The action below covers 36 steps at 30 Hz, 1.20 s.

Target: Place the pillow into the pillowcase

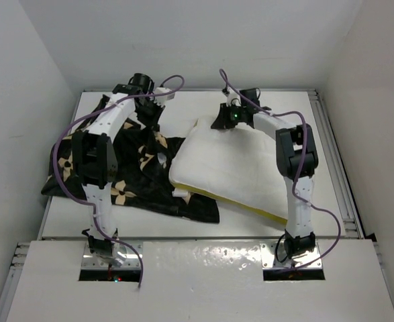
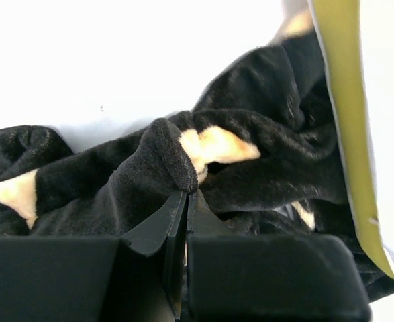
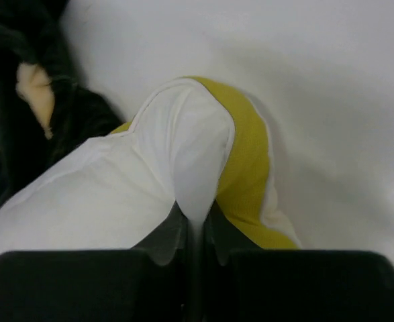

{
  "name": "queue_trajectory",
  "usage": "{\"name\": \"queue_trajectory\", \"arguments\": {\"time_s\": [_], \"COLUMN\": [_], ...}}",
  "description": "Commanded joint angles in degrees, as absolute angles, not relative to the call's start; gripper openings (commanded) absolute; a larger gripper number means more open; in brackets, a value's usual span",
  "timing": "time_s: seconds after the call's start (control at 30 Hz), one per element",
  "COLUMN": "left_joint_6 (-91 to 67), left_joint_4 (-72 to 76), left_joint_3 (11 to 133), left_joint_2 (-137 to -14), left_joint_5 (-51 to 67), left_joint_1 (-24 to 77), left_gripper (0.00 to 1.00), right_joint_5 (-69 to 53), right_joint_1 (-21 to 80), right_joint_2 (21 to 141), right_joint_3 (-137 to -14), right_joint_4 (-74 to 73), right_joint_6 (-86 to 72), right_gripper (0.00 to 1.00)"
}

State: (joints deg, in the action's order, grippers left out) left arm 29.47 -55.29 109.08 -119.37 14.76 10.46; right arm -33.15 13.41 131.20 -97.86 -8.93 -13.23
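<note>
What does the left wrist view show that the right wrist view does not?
Only the left wrist: the left end effector shut on a fold of the pillowcase, a tan patch beside the pinch. Only the right wrist: the right end effector shut on a corner of the pillow, white with yellow trim. Both: some pillowcase, some yellow pillow edge, a white surface behind.

On the table (image 1: 203, 100), pillowcase (image 1: 139, 184) lies left of centre in the top view, pillow (image 1: 237, 168) centre-right, its left edge overlapping the pillowcase.
</note>
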Motion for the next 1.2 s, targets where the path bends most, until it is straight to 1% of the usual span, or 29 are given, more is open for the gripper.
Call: {"name": "queue_trajectory", "arguments": {"time_s": [0.0, 0.03, 0.07, 0.13, 0.17, 0.23, 0.33, 0.4, 0.5, 0.53, 0.63, 0.67, 0.7, 0.8, 0.87, 0.9, 1.0, 1.17], "left_joint_6": [28.57, 28.56, 28.39, 28.30, 28.56, 29.53, 31.98, 34.44, 39.01, 40.15, 46.57, 49.28, 50.35, 51.59, 52.47, 52.47, 52.82, 50.28], "left_joint_4": [-53.44, -53.09, -53.17, -54.22, -54.92, -56.16, -56.60, -56.69, -61.85, -63.53, -70.72, -72.14, -74.86, -75.59, -75.50, -75.50, -75.32, -71.73], "left_joint_3": [111.36, 111.53, 111.79, 113.98, 114.95, 117.32, 118.65, 119.00, 121.71, 122.25, 123.75, 123.58, 123.31, 119.90, 118.05, 116.82, 115.32, 111.11], "left_joint_2": [-118.92, -118.92, -118.92, -119.27, -119.53, -119.36, -118.22, -116.99, -116.46, -116.37, -115.93, -115.32, -115.23, -113.56, -111.98, -111.54, -110.57, -111.53], "left_joint_5": [14.06, 14.06, 14.06, 14.32, 15.28, 16.60, 17.83, 18.28, 24.15, 28.52, 35.13, 35.85, 36.29, 36.30, 35.95, 36.03, 36.39, 32.26], "left_joint_1": [10.55, 10.55, 10.63, 10.72, 11.16, 11.95, 13.79, 14.94, 16.17, 16.35, 16.87, 16.96, 17.22, 17.05, 16.26, 16.09, 16.78, 22.76], "left_gripper": [0.00, 0.00, 0.00, 0.00, 0.00, 0.00, 0.00, 0.00, 0.00, 0.00, 0.00, 0.00, 0.00, 0.00, 0.00, 0.00, 0.00, 0.00], "right_joint_5": [-47.26, -47.81, -48.33, -50.27, -51.32, -53.60, -55.02, -55.20, -52.31, -50.73, -48.88, -47.48, -47.11, -45.89, -43.69, -40.72, -33.78, -31.91], "right_joint_1": [14.85, 15.11, 15.38, 16.43, 17.04, 19.85, 24.07, 26.45, 27.42, 27.51, 28.12, 28.56, 28.65, 28.39, 27.78, 27.51, 26.72, 29.96], "right_joint_2": [124.74, 122.54, 117.65, 112.53, 110.15, 103.56, 98.45, 98.17, 100.10, 100.72, 102.38, 102.65, 103.09, 105.46, 106.52, 106.78, 108.19, 109.25], "right_joint_3": [-89.59, -87.04, -81.70, -77.54, -74.13, -71.82, -70.93, -71.45, -72.07, -72.33, -72.86, -73.12, -73.47, -74.71, -73.83, -72.87, -69.35, -70.66], "right_joint_4": [-3.28, 2.75, 5.77, 13.51, 15.28, 18.88, 17.23, 15.66, 13.89, 14.06, 15.12, 15.12, 14.60, 12.84, 11.87, 12.30, 16.86, 23.72], "right_joint_6": [-13.36, -14.23, -14.50, -15.47, -15.64, -15.47, -13.45, -12.23, -12.39, -12.65, -12.92, -12.40, -11.87, -11.87, -11.43, -11.43, -14.58, -16.79], "right_gripper": [0.01, 0.00, 0.00, 0.00, 0.00, 0.00, 0.00, 0.00, 0.00, 0.00, 0.00, 0.00, 0.00, 0.00, 0.00, 0.00, 0.00, 0.00]}}
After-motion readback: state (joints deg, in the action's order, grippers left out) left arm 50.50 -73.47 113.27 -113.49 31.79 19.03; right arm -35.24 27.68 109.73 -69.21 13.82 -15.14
